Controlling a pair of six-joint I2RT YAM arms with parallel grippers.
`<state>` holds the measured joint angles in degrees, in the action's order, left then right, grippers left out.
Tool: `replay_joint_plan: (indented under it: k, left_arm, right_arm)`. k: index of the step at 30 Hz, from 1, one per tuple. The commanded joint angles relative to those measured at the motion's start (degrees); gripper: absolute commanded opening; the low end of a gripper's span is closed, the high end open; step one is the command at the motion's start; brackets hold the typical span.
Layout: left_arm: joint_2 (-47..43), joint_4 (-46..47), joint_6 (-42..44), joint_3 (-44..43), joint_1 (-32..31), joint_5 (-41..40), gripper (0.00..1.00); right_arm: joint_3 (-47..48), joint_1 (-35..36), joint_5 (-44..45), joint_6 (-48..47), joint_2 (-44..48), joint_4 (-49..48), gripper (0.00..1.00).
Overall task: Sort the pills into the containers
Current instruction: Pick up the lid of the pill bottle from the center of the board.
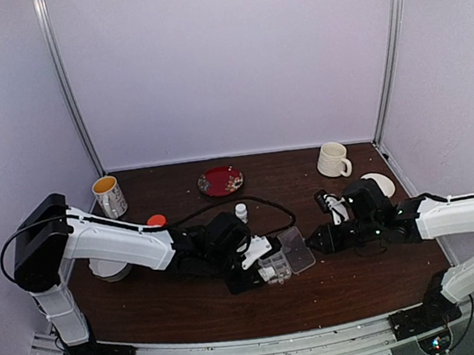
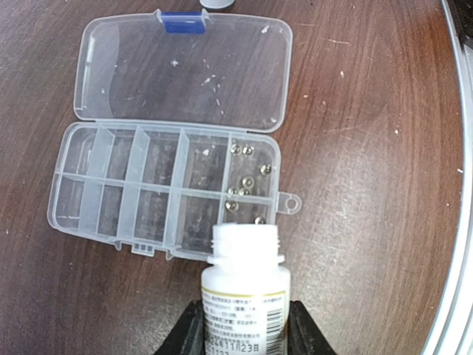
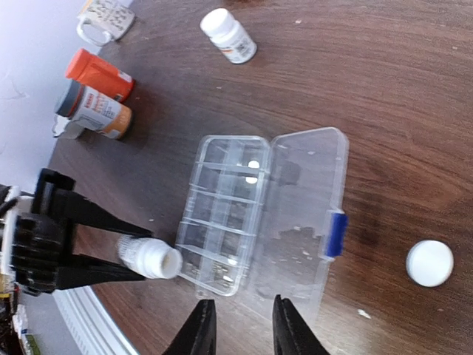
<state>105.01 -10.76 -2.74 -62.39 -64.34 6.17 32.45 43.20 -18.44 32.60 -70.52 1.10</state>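
Observation:
The clear organizer box lies open on the dark table, its lid flat beyond it. Several tiny pale pills lie in the two right-end cells; the other cells look empty. My left gripper is shut on a small white bottle with its cap off. The bottle is held tilted with its mouth at the near edge of the pill cells. In the top view the left gripper is at the box's left end. My right gripper is open and empty, hovering just right of the box's open lid.
A loose white cap lies beyond the lid's blue latch. A second small white bottle, an orange-capped bottle and a grey-capped one stand further off. A yellow mug, red plate and white mug sit at the back.

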Motion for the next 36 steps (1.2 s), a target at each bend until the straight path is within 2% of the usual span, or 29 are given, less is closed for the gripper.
replay_joint_plan:
  k: [1, 6, 15, 22, 29, 36]
  left_arm:
    - [-4.0, 6.2, -0.5, 2.4, -0.1, -1.0, 0.0]
    - [-7.2, 11.3, -0.7, 6.2, -0.1, -2.1, 0.0]
    - [-17.1, 29.0, 0.6, 16.7, 0.0, -3.1, 0.0]
    - [-23.6, 38.5, 2.1, 22.1, 0.0, -4.1, 0.0]
    - [-34.8, 52.5, 4.8, 31.2, 0.5, -5.3, 0.0]
    - [-43.6, 62.4, 7.4, 36.3, 0.7, -7.8, 0.0]
  right_arm:
    - [3.7, -2.9, 8.5, -6.8, 0.7, 17.1, 0.31]
    - [8.6, -4.7, 13.8, -10.1, -3.5, 26.1, 0.36]
    - [17.2, -5.0, 17.9, -12.8, -10.9, 34.0, 0.44]
    - [21.4, -5.4, 20.7, -14.6, -15.3, 36.1, 0.45]
    - [23.0, -5.6, 19.4, -15.3, -19.2, 35.7, 0.5]
    - [25.2, -5.8, 18.6, -16.2, -22.9, 35.7, 0.5]
